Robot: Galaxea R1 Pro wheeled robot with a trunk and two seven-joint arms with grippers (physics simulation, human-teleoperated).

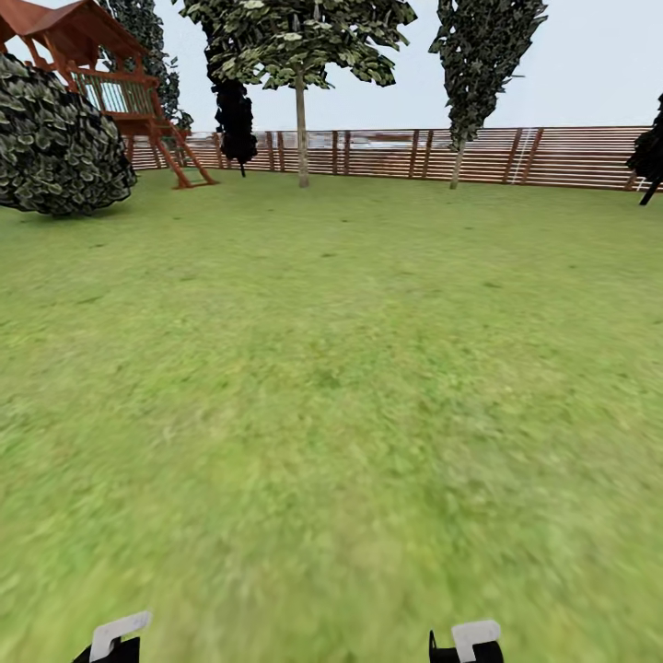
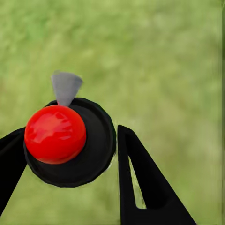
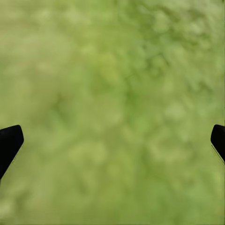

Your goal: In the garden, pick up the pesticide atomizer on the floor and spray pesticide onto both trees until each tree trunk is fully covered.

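atomizer [image 2: 65,140] in left claw [image 2: 70,164], body hidden

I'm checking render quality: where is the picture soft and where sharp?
Head view: near grass smeared, far fence crisper. Left wrist view: red ball sharp with glossy highlights, grass blurred. Right wrist view: grass soft throughout.
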